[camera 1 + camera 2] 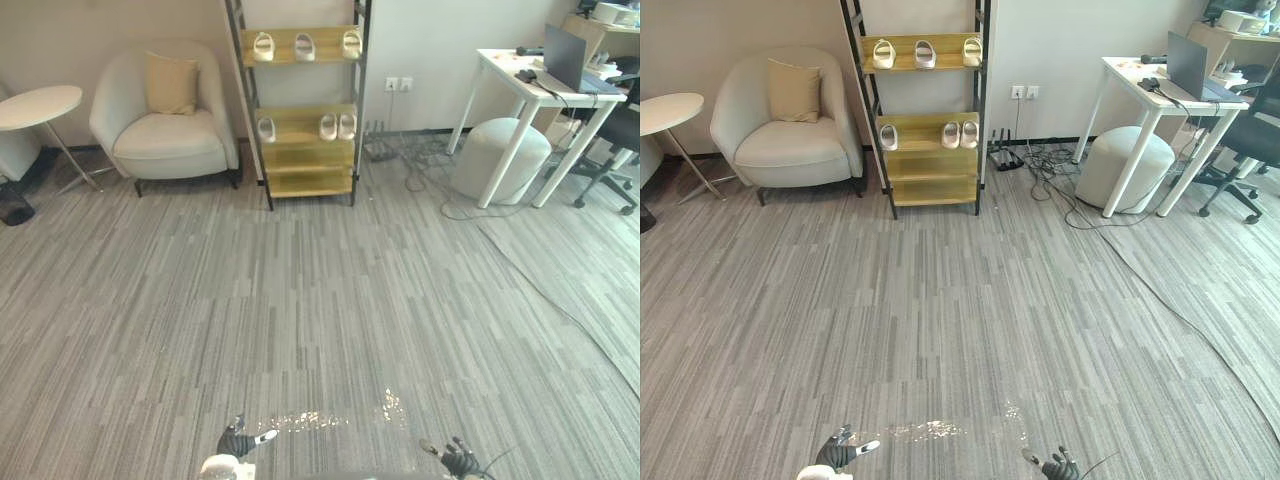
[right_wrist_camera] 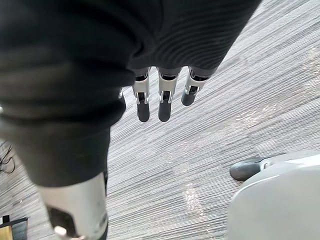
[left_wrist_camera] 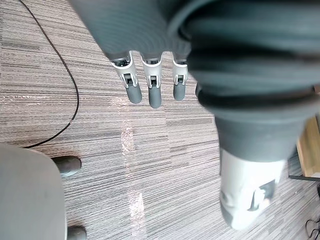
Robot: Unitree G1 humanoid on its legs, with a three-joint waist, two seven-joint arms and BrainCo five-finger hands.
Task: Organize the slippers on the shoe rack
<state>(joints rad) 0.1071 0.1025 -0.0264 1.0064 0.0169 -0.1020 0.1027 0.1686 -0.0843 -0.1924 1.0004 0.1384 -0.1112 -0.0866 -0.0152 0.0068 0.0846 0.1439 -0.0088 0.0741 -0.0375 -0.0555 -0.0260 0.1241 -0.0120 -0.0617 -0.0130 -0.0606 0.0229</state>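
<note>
The shoe rack stands against the far wall, well apart from both hands, with its upper end cut off by the top edge of the head views. Six pale slippers sit on it. Three are spaced along the upper shelf. On the shelf below, one sits alone at the left and two are side by side at the right. At this range their toes, heels and pairing are hard to make out. The lowest wooden shelves are bare. Both hands are clipped by the bottom edge of the head views, the left robot hand low left of centre and the right robot hand low right. The wrist views show what the head views leave unclear. The left hand's fingers hang straight and relaxed over the carpet floor with nothing in them, and the right hand's fingers do the same. A broad stretch of carpet lies open between the hands and the rack. An armchair with a cushion stands just beside the rack's left post. A round side table is cut by the left edge. Loose cables tangle on the floor near the rack's right foot, beside a round pouf under a white tabletop carrying a laptop. An office chair is cut by the right edge.
</note>
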